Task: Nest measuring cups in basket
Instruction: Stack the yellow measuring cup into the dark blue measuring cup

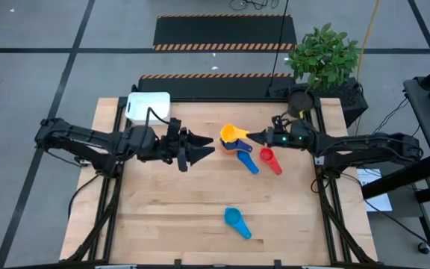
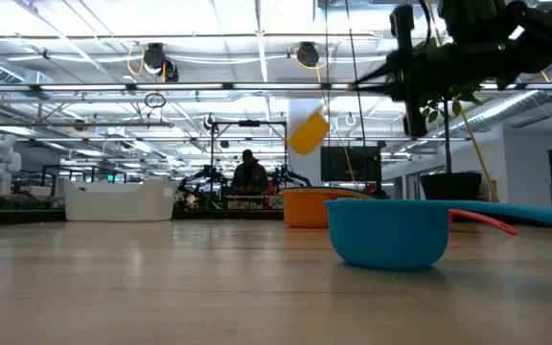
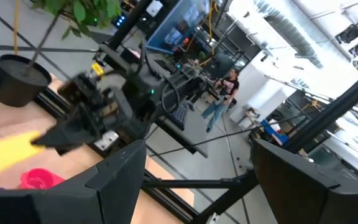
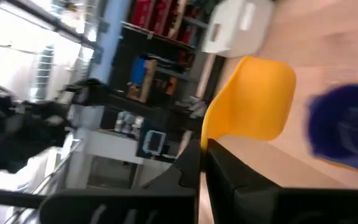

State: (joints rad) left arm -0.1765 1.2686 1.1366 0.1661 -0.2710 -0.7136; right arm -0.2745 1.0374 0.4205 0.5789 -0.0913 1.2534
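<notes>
My right gripper [image 1: 249, 137] is shut on the yellow cup [image 1: 234, 133], which is in the air [image 2: 308, 132] above the middle of the table. Under and beside it, an orange cup [image 1: 235, 146] and a dark blue cup [image 1: 249, 162] rest on the table, with a red cup [image 1: 269, 159] to their right. A light blue cup [image 1: 236, 220] sits alone near the near edge. The white basket [image 1: 148, 106] stands at the far left. My left gripper [image 1: 202, 150] hovers open, just left of the yellow cup. I see no green cup. My right gripper pinches the yellow cup's flat handle [image 4: 206, 140] between its two fingers, coming level from the table's right side. The cup is lifted clear of the table, and its bowl [image 4: 253, 99] sticks out beyond the fingertips toward the left arm.
A potted plant [image 1: 323, 56] stands beyond the table's far right corner. Bare wood lies between the basket and the cups and across the near half of the table, apart from the light blue cup [image 2: 388, 230]. A person [image 2: 249, 174] sits in the room behind.
</notes>
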